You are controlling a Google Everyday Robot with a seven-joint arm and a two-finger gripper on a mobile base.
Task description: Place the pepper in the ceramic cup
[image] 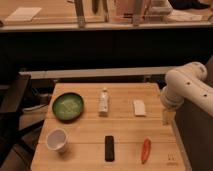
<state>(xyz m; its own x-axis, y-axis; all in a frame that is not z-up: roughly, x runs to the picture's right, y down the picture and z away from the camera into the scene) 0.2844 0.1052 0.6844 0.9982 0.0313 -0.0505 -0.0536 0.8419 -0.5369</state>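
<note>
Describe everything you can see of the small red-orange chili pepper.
The slender, tapered red-orange chili pepper lies flat near the wooden table's front right corner, pointing front to back. Only the tabletop touches it. The black rectangular bar lies apart beside it; the open pincer hangs farther back, at the table's right edge.

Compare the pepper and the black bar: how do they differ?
The pepper is red-orange and tapers to a point; the black bar is black, rectangular and blunt-ended. The pepper lies slightly slanted; the black bar lies straight, front to back. The pepper sits right of the black bar, nearer the gripper, which hangs open at the right, touching neither. Shared: similar length, both lying flat.
</note>
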